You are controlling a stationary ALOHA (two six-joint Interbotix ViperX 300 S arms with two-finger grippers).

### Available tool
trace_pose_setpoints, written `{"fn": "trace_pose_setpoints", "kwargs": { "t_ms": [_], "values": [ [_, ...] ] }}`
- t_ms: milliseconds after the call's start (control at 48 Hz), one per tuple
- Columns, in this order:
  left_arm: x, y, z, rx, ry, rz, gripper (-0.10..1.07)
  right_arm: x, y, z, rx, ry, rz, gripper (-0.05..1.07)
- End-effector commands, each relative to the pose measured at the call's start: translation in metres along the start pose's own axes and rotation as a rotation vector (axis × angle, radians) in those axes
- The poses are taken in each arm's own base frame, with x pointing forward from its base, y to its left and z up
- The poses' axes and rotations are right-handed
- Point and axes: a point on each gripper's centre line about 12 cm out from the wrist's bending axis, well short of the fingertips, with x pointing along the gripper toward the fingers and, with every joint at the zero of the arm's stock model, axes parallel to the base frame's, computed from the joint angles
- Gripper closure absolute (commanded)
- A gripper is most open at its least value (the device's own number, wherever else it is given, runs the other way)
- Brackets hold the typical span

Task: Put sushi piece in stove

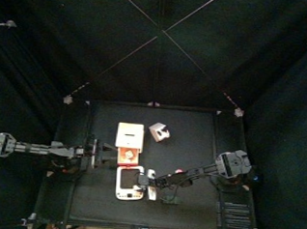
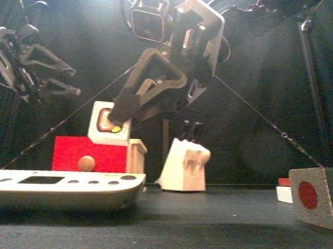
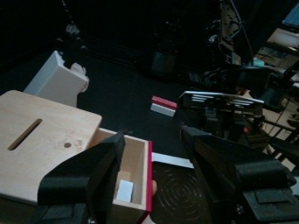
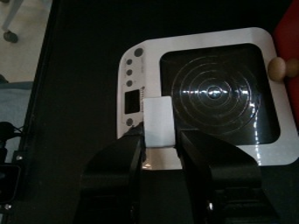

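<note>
My right gripper [image 4: 160, 153] is shut on a white sushi piece [image 4: 158, 129] and holds it above the control-panel edge of the white toy stove [image 4: 260, 150], whose black ringed cooktop lies just beyond. In the top view the right gripper [image 1: 150, 181] reaches across to the stove [image 1: 130, 184] near the table's front. In the front view it [image 2: 127, 110] hangs above the stove [image 2: 65, 185]. My left gripper [image 3: 158, 166] is open and empty, next to a red-fronted wooden box [image 3: 47, 140]; in the top view it [image 1: 86, 161] is left of the stove.
A wooden box with an open red-fronted drawer [image 2: 109, 124] and a white knife block [image 2: 182, 163] stand behind the stove. A grey cube with a red dot [image 2: 313, 195] sits at the front right. A small pink-and-white piece [image 3: 165, 106] lies on the table.
</note>
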Motion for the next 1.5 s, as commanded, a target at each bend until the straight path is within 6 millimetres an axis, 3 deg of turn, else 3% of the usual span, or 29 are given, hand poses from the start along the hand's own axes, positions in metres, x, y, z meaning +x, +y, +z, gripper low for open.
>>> {"fn": "trace_pose_setpoints", "kwargs": {
  "t_ms": [0,167,333,604,1042,1479],
  "values": [
    [0.002,-0.001,0.005,0.0,-0.018,-0.003,0.09,-0.018,-0.002,0.03,0.008,-0.085,0.005,0.39],
    [0.002,-0.001,0.005,0.003,-0.017,-0.002,0.09,-0.036,-0.032,0.056,0.047,-0.156,-0.044,0.39],
    [0.002,-0.001,0.005,0.001,-0.017,-0.002,0.09,-0.049,-0.078,0.073,0.093,-0.215,-0.121,0.39],
    [0.001,-0.001,0.003,0.0,-0.014,-0.002,0.08,-0.047,-0.135,0.083,0.209,-0.307,-0.182,0.38],
    [0.001,0.0,0.002,0.004,-0.011,-0.002,0.09,-0.025,-0.145,0.07,0.247,-0.279,-0.186,0.37],
    [0.001,0.0,0.002,0.003,-0.011,-0.001,0.08,-0.019,-0.146,0.068,0.245,-0.273,-0.185,0.21]
  ]
}}
